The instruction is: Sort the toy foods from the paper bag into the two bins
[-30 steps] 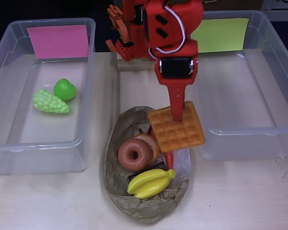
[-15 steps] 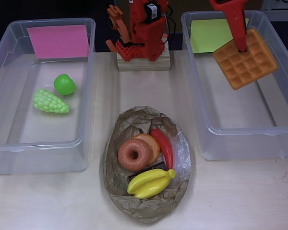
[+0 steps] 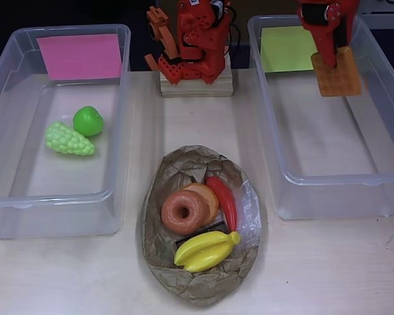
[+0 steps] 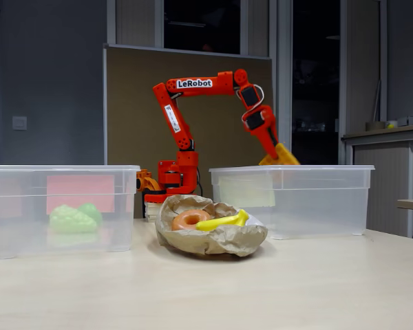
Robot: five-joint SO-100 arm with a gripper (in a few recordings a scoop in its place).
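Note:
My red gripper (image 3: 331, 60) is shut on the orange waffle (image 3: 341, 73), holding it tilted over the back of the right bin (image 3: 328, 177), which bears a yellow-green label (image 3: 287, 48). In the fixed view the gripper (image 4: 274, 152) and waffle (image 4: 283, 156) hang just above that bin's rim (image 4: 292, 168). The crumpled paper bag (image 3: 164, 252) lies in the middle front with a brown donut (image 3: 182, 212), a croissant (image 3: 209, 195), a red chili (image 3: 224, 201), yellow bananas (image 3: 205, 251) and a dark chocolate bar (image 3: 201, 232) in it. The left bin (image 3: 52, 203), with a pink label (image 3: 79, 56), holds a green apple (image 3: 88, 121) and pale green grapes (image 3: 69, 139).
The arm's base (image 3: 190, 36) stands on a wooden block (image 3: 196, 85) at the back, between the two bins. Bare table (image 3: 328, 269) stretches along the front and to the right of the bag.
The gripper has carried the waffle from above the bag, rightward over the right bin, then toward the bin's back end and lower, with the waffle now tilted more on edge.

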